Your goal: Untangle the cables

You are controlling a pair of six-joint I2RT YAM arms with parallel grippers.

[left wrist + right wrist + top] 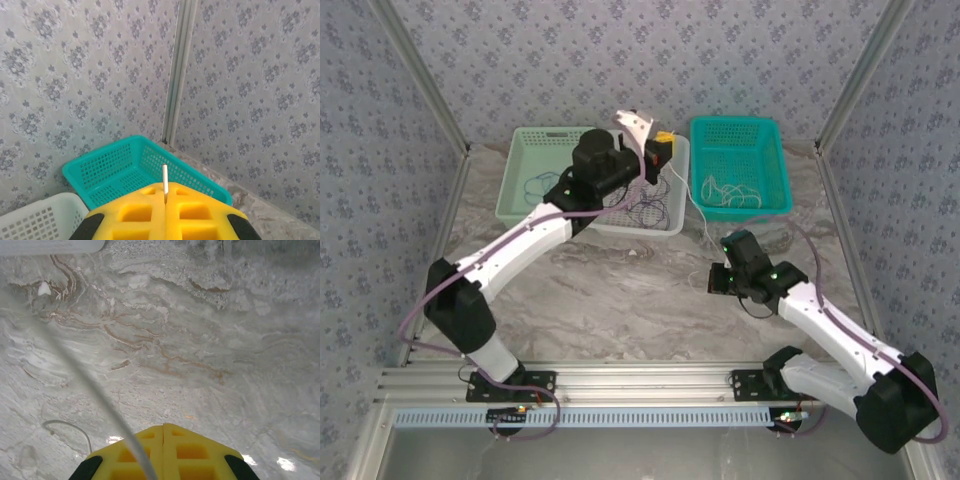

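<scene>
Whitish cable point(95, 391) runs between two grippers: left gripper point(164, 192) pinches it (high over the white basket point(650, 231)), right gripper point(163, 432) pinches it near the tabletop point(225, 340).

left arm point(510, 250): base near-left, elbow out to the left, forearm running up and right, wrist high at the far centre. left pincer point(663, 151) point(164, 196) is held level with its jaws pressed together, and a whitish cable point(165, 177) sticks up from the seam.

right arm point(840, 340): base near-right, elbow out by the right edge, forearm reaching back left toward centre. right pincer point(720, 282) point(163, 432) sits low, nose angled down at the worktop point(225, 340). Its jaws are closed, and a white strand point(90, 382) comes out between the pads. The two pincers are well apart.
</scene>
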